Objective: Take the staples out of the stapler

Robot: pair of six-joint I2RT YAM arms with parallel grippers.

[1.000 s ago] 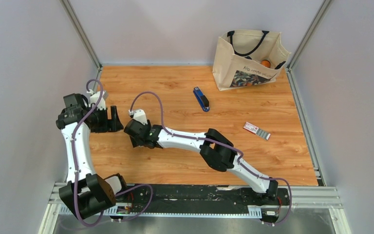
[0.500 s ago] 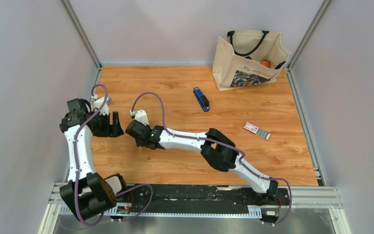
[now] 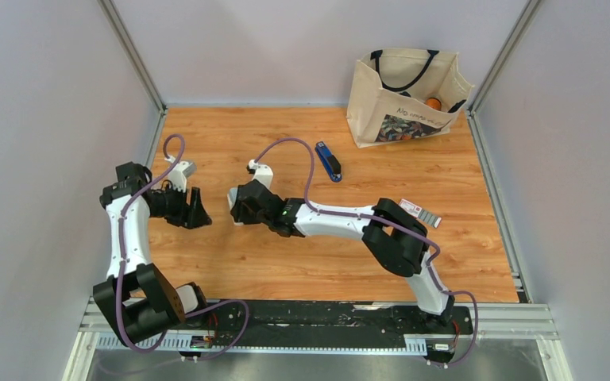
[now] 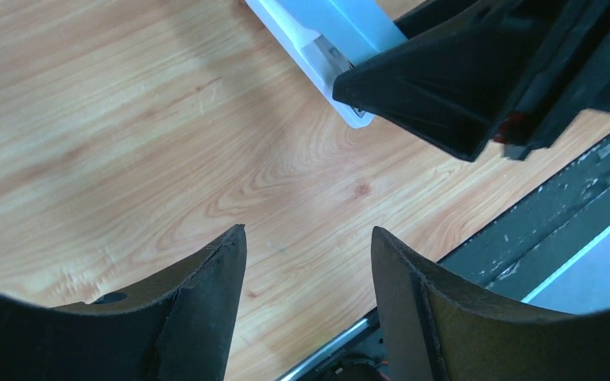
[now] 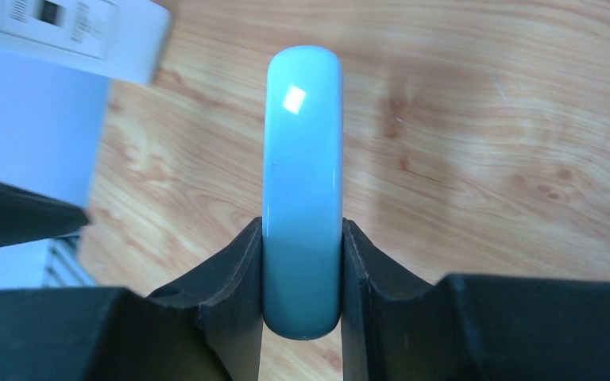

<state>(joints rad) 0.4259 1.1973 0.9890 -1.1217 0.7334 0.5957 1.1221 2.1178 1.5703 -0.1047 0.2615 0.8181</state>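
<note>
Now the right hand (image 5: 302, 238), gripping a pale-blue bar (image 5: 302, 143), sits higher.

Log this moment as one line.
left gripper: open, empty | right gripper: shut on light-blue object | stapler: on table, untouched, apart from both grippers | carton: on table

Blue-and-black stapler (image 3: 328, 161), pale blue bar (image 5: 302, 198)

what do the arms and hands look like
The left arm and right arm have white links, chunky black joints and a purple cable along each. The left hand and right hand are matte black, with two wedge-shaped fingers.
</note>
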